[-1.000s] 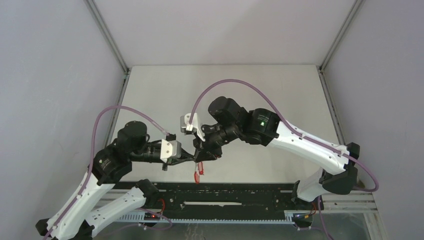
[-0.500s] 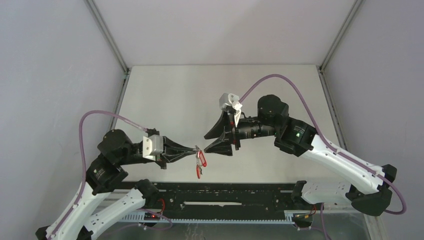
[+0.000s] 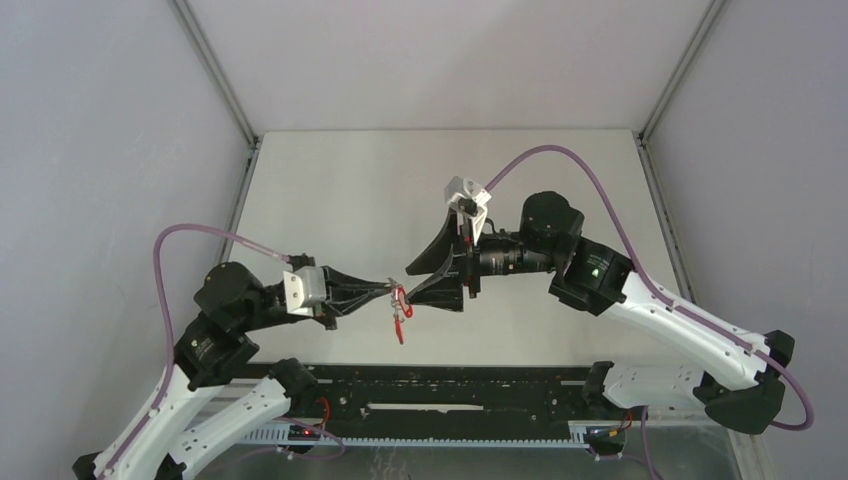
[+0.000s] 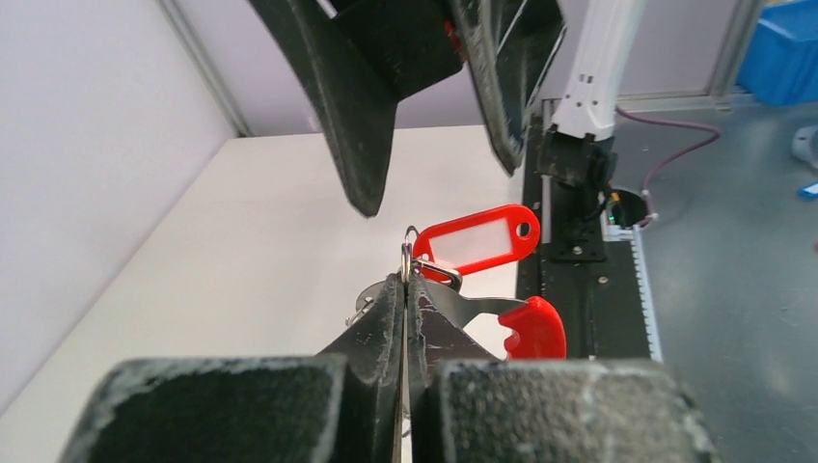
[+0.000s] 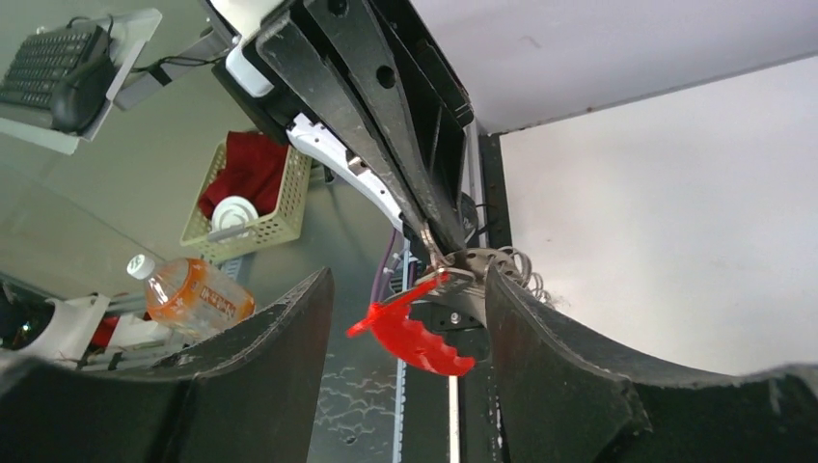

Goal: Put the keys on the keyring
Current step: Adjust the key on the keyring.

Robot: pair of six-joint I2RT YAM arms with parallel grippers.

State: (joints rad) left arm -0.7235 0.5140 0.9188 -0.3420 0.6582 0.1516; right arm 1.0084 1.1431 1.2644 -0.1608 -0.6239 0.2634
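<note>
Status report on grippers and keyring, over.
Left gripper shut on keyring, red tag attached. Right gripper open, facing it, not touching. Keyring between them.

Two tools: left tool (image 4: 405, 289), right tool (image 3: 409, 285). One keyring (image 4: 407, 258). One red tag (image 4: 477, 241). One red-capped piece (image 4: 529, 328). Two purple cables (image 3: 200, 235). Maybe two silvery keys (image 5: 479, 258); bunch too small to count.
</note>
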